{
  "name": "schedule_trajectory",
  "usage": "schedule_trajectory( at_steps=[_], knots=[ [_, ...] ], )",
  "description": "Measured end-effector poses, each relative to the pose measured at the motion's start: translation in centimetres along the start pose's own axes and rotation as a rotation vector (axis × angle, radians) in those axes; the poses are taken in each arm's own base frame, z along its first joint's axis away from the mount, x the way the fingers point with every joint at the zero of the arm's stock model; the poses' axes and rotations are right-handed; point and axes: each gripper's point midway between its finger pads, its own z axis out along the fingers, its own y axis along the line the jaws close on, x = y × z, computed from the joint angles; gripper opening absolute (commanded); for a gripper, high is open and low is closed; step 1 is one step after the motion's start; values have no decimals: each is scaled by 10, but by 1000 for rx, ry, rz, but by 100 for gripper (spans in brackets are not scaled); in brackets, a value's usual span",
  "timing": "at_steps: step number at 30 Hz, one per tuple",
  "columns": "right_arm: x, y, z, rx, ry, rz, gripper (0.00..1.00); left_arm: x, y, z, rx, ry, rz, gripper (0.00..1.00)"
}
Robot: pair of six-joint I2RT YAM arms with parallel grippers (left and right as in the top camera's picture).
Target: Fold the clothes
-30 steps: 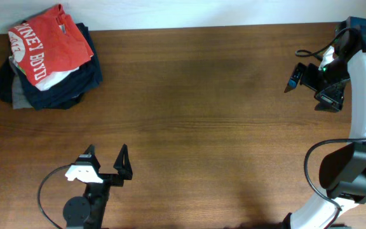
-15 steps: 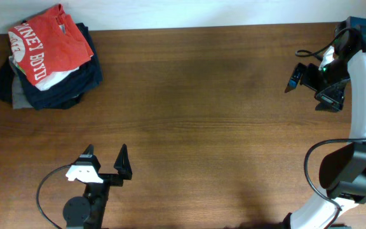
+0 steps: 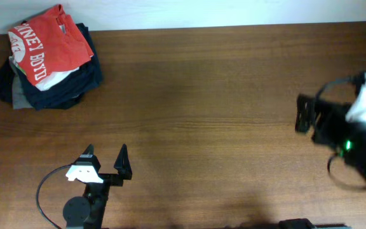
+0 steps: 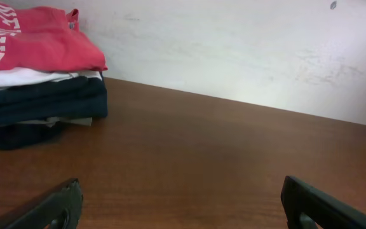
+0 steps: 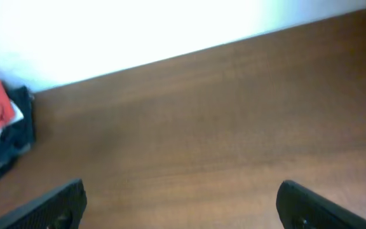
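At far-left table corner: soft crumpled orange-red T-shirt (image 3: 48,43) atop folded navy stack (image 3: 68,86) | left gripper (image 3: 107,150) spread | right gripper (image 5: 180,194) spread

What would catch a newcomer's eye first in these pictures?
The orange-red T-shirt with white lettering stands out, topping a pile of mostly dark garments at the far left corner of the table. The open left gripper sits at the near edge; the right gripper shows blurred at the right.

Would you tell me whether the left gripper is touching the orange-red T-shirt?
Apart. In the overhead view the left gripper sits open near the front edge, a wide stretch of table separating it from the orange-red T-shirt.
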Motion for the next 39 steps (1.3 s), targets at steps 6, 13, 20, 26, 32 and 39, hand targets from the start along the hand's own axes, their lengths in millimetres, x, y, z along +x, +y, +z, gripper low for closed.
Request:
schedule_trajectory(
  at_steps=[6, 13, 20, 26, 32, 39],
  knots=[
    [113, -15, 65, -165, -234, -4, 99, 0, 0, 0, 0, -2, 0, 99],
    [160, -24, 121, -261, -506, -13, 99, 0, 0, 0, 0, -1, 1, 99],
    [175, -37, 138, -227, -511, 48, 99, 0, 0, 0, 0, -2, 1, 99],
    [179, -39, 141, -214, -493, 41, 98, 0, 0, 0, 0, -2, 1, 99],
    [180, -37, 141, -172, -511, -175, 99, 0, 0, 0, 0, -2, 1, 99],
    [180, -37, 141, -168, -513, -190, 99, 0, 0, 0, 0, -2, 1, 99]
  ],
)
